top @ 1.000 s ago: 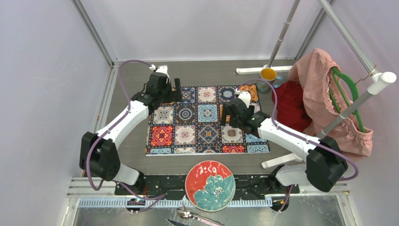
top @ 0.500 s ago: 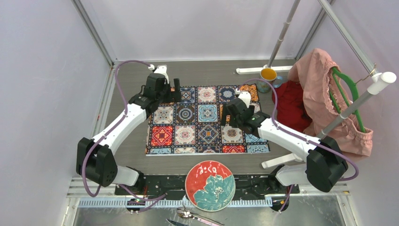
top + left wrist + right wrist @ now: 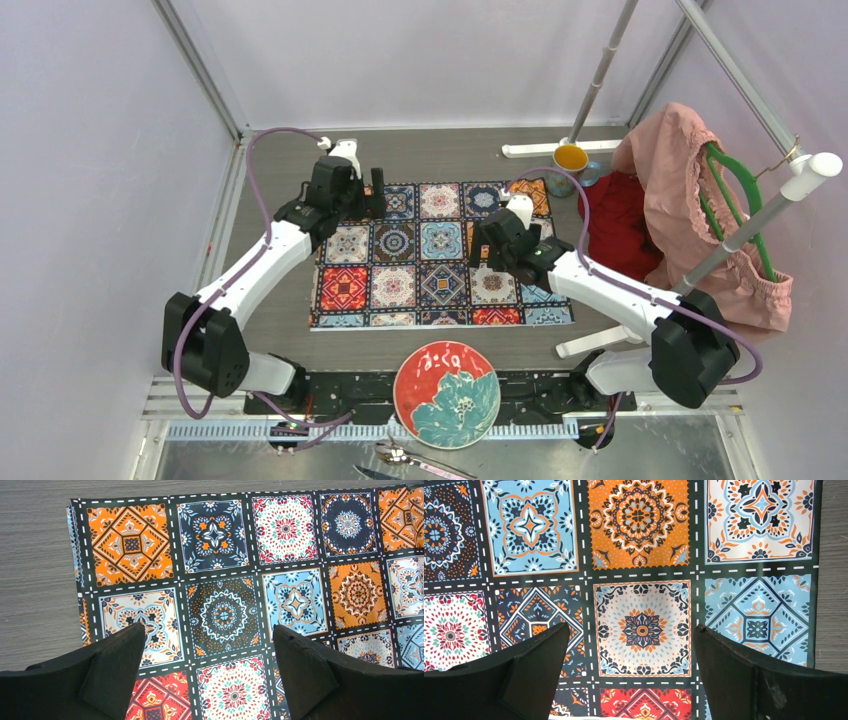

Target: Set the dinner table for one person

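The dinner table (image 3: pixel 450 155) is the grey-brown wood-grain surface under everything, showing bare on every side of the tile-patterned placemat (image 3: pixel 430 255). The placemat lies flat at the table's middle, long side running left to right.

The left end effector (image 3: pixel 208 630) hangs over the placemat's far left corner. It is released, its black fingers (image 3: pixel 117 660) spread wide with nothing between them. In the left wrist view only patterned squares show in the gap, and bare table lies past the placemat's left and far edges.

The right end effector (image 3: pixel 631 628) hangs over the placemat's right half, toward the far side. It is likewise released and holds nothing. The right wrist view shows the placemat's right edge and a strip of table just beyond it.

A round red plate with a teal flower (image 3: pixel 446 393) sits on the near side of the placemat, apart from it and between the two arm bases. It may rest on the base rail or on the table's edge; the top view does not settle which.

Nearer than the plate lie a spoon (image 3: pixel 410 458) and what looks like a knife (image 3: pixel 372 472), cut off by the frame.

A mug with a yellow inside (image 3: pixel 570 158) stands just beyond the placemat's far right corner. A red cloth (image 3: pixel 612 225) lies just right of the placemat, and a pink garment (image 3: pixel 690 215) on a green hanger (image 3: pixel 738 200) drapes farther right.
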Robot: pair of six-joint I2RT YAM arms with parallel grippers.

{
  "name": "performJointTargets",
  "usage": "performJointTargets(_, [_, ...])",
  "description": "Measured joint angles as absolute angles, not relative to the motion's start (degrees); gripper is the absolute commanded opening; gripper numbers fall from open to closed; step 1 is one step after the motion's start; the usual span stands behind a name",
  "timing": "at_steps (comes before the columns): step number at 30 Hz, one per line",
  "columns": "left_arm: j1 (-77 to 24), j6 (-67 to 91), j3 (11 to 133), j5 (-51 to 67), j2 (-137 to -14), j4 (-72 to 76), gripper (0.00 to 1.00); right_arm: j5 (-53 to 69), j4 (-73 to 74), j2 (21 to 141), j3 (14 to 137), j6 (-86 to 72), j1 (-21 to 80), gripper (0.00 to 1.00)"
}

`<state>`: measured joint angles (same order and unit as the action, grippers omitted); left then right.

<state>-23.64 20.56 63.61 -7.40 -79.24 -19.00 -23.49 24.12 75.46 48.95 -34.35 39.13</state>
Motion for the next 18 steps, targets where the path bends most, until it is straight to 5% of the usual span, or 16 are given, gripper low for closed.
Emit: performJointTargets(18, [-24.05, 20.49, 63.61, -6.81, -79.22, -19.11, 1.00, -23.51, 24.12, 75.37, 48.88, -34.33, 39.13, 1.00])
